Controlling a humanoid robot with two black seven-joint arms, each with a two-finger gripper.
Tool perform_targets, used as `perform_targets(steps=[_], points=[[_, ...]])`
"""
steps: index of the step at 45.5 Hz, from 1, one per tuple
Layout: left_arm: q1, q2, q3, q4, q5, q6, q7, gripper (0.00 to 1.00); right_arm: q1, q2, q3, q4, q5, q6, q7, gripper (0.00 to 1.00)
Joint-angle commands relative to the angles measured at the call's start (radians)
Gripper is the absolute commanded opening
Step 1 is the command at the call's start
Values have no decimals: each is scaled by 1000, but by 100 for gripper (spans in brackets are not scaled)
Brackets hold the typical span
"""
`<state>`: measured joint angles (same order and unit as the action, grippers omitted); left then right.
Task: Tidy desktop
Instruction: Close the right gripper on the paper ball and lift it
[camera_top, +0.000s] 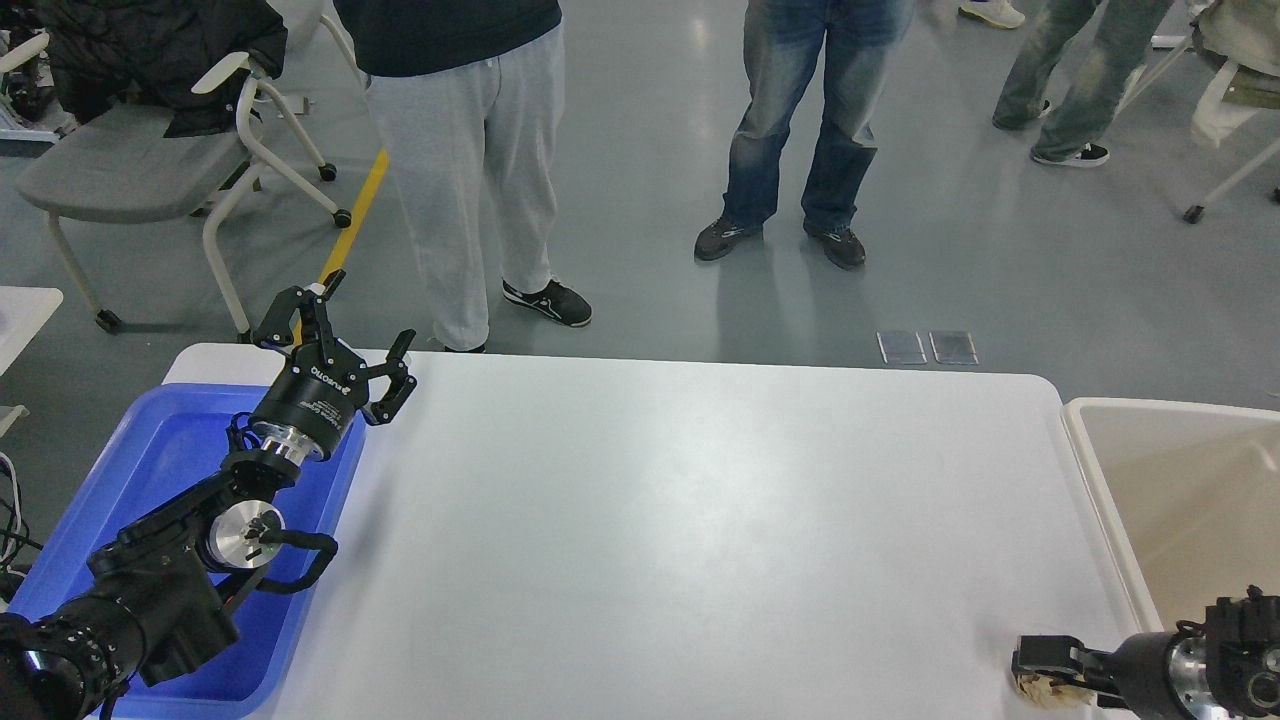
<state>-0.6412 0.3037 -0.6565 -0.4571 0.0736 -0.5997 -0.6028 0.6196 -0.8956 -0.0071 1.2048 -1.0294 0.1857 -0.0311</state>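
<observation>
The desktop (680, 520) is a large white tabletop that fills the middle of the head view, and most of it is bare. My left gripper (366, 314) is open and empty, raised over the table's far left corner beside the blue tray (150, 470). My right gripper (1045, 665) reaches in low at the near right corner. Its fingers are closed on a small crumpled tan thing (1040, 693) that rests on or just above the tabletop, mostly hidden under the fingers.
A beige bin (1180, 500) stands against the table's right edge. The blue tray lies under my left arm at the table's left end. Two people (470, 180) stand close behind the far edge, and a grey chair (130, 170) is at the far left.
</observation>
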Motion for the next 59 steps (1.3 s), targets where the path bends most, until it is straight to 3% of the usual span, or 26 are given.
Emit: perform_targets(steps=[1, 7, 18, 22, 23, 25, 36, 40, 47, 59], points=[[0, 0, 0, 0, 0, 0, 0, 100, -4, 32, 6, -47, -1, -3, 7, 98], [0, 0, 0, 0, 0, 0, 0, 100, -6, 32, 9, -51, 2, -3, 20, 91], [0, 0, 0, 0, 0, 0, 0, 100, -12, 29, 4, -53, 3, -3, 94, 50], [0, 0, 0, 0, 0, 0, 0, 100, -12, 24, 7, -54, 6, -3, 100, 42], [0, 0, 0, 0, 0, 0, 0, 100, -14, 23, 7, -53, 8, -3, 100, 33], [0, 0, 0, 0, 0, 0, 0, 100, -14, 21, 7, -51, 8, -3, 102, 0], [0, 0, 0, 0, 0, 0, 0, 100, -15, -22, 13, -37, 14, -2, 103, 0], [0, 0, 0, 0, 0, -2, 0, 100, -14, -55, 16, -13, 43, 6, 140, 0], [0, 0, 0, 0, 2, 0, 0, 100, 11, -158, 18, 93, 135, 14, 183, 0], [0, 0, 0, 0, 0, 0, 0, 100, 121, -374, 29, 269, 222, 92, 192, 0]])
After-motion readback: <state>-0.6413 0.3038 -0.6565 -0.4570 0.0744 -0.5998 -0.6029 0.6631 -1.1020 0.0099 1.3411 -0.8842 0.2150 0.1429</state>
